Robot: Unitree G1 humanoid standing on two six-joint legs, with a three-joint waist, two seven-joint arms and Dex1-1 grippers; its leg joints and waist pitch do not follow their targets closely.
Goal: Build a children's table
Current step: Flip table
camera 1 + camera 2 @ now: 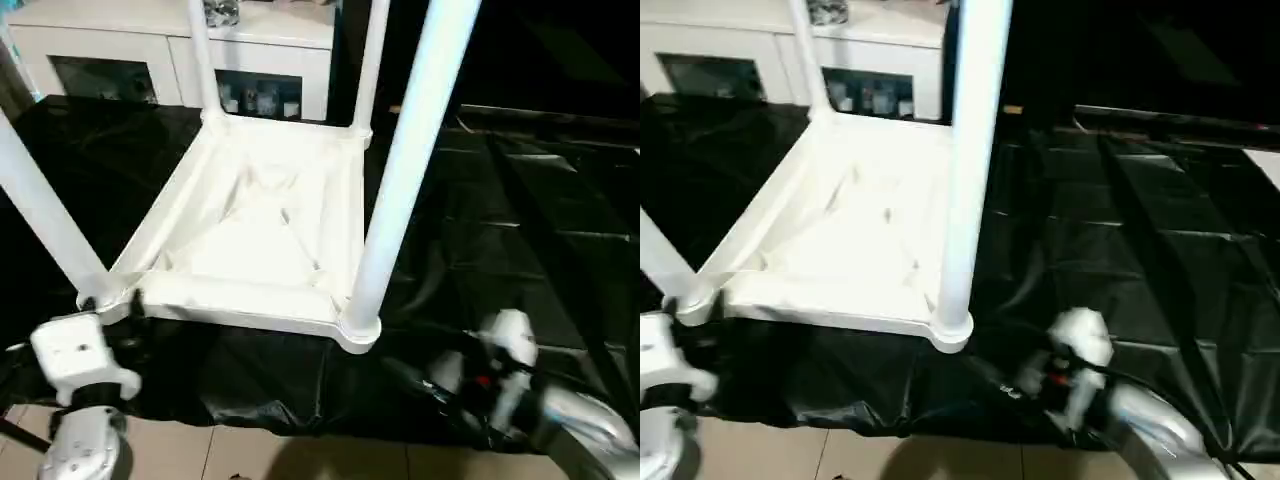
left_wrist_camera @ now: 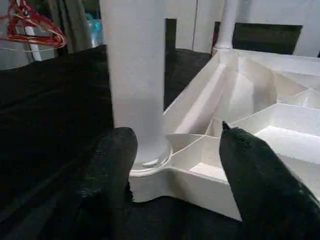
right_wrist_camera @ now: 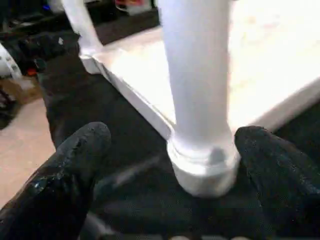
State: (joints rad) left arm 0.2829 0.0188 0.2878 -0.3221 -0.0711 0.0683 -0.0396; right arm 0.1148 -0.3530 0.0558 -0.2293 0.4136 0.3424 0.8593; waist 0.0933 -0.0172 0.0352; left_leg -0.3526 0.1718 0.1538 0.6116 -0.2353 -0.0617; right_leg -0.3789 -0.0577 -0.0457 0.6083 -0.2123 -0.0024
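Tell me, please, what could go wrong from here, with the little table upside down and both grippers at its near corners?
1. The children's table lies close to the near edge of the black-sheeted table; a pull towards the robot might slide it off.
2. The right gripper stands open just short of the near right leg at its socket; a sideways move could knock that tall leg loose.
3. The left gripper is just short of the near left leg likewise; it could snag the corner.

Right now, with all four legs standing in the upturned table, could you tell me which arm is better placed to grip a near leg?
Probably the right. Its gripper stands wide open with the near right leg ahead of the fingertips, a little toward the right one; the left gripper's leg sits farther off toward one finger.
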